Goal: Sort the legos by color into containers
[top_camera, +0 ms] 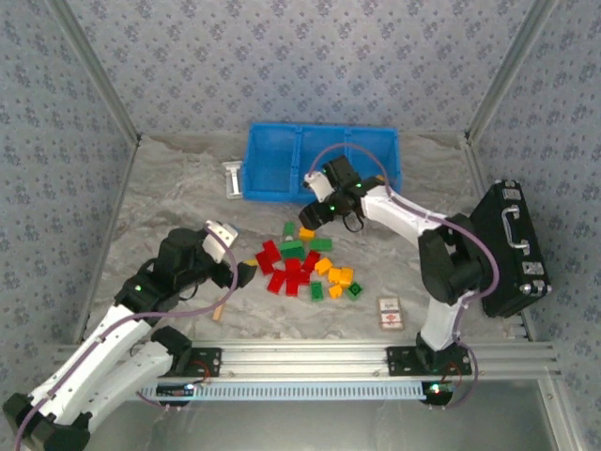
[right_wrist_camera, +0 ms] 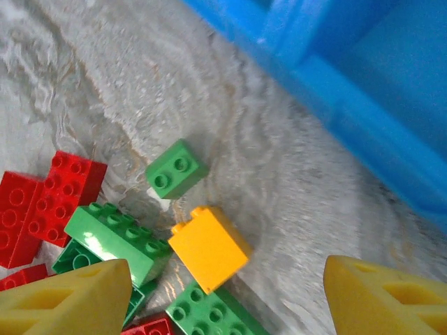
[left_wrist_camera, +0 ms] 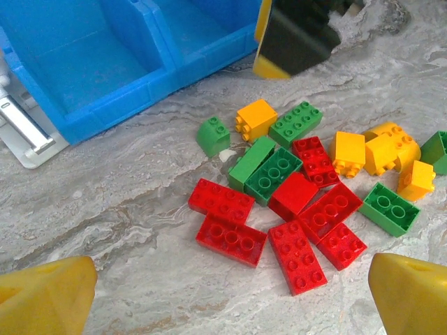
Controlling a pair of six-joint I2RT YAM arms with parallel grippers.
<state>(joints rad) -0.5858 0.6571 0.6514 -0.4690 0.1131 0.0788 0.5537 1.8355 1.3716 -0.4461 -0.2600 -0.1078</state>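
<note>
The legos (top_camera: 305, 268) lie in a loose heap of red, green and yellow-orange bricks mid-table, in front of the blue containers (top_camera: 322, 162). My left gripper (top_camera: 246, 272) hovers at the heap's left edge, open. In its wrist view the gripper (left_wrist_camera: 230, 300) has bare table between the fingertips, just short of a red brick (left_wrist_camera: 230, 241). My right gripper (top_camera: 315, 214) hangs over the heap's far side, open. In the right wrist view the gripper (right_wrist_camera: 227, 300) has an orange brick (right_wrist_camera: 209, 248) lying on the table just ahead of its gap, untouched. A small green brick (right_wrist_camera: 174, 169) sits beyond it.
A black hard case (top_camera: 512, 249) stands at the right edge. A red-and-white card (top_camera: 389, 313) lies near the right arm's base. A tan stick (top_camera: 220, 312) lies by the left arm. A pale metal bracket (top_camera: 232, 178) sits left of the bin.
</note>
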